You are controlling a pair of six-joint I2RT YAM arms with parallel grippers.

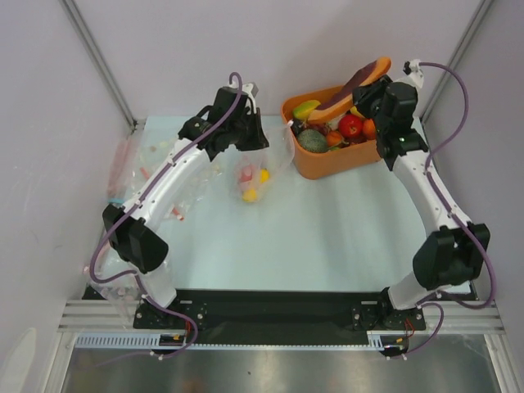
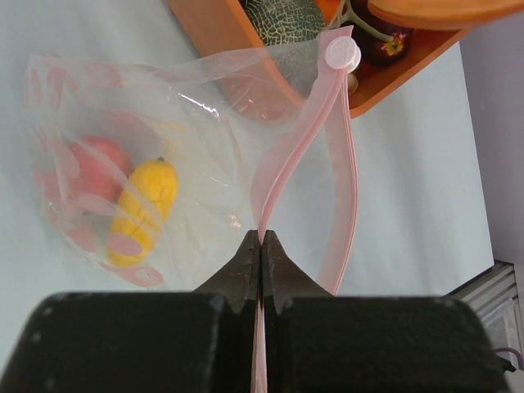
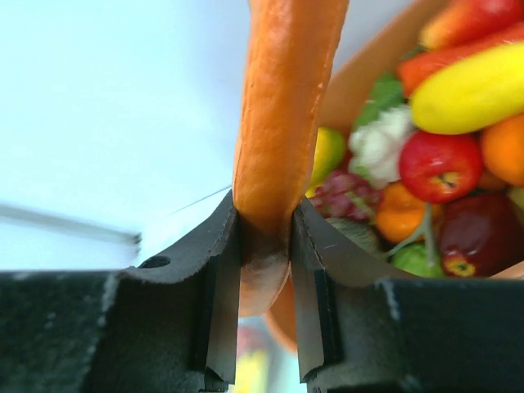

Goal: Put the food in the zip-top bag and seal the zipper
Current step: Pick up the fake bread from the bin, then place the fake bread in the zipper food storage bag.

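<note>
My left gripper (image 1: 250,135) (image 2: 262,237) is shut on the pale-pink zipper (image 2: 286,155) of the clear zip-top bag (image 1: 260,168) (image 2: 180,106) and holds its mouth up, open in a loop. A white slider (image 2: 342,54) sits at the strip's far end. Inside the bag lie a yellow fruit (image 2: 146,205) and a red-pink one (image 2: 94,160). My right gripper (image 1: 370,94) (image 3: 264,221) is shut on a long orange food piece (image 1: 356,80) (image 3: 286,98) above the orange tub (image 1: 344,162). The tub holds more food, such as a red apple (image 3: 440,164) and a yellow piece (image 3: 471,86).
The tub's near wall (image 2: 217,24) is right beside the bag's mouth. A second clear packet with pink bits (image 1: 123,168) lies at the table's left edge under the left arm. Metal posts (image 1: 98,57) and walls close in the back and sides.
</note>
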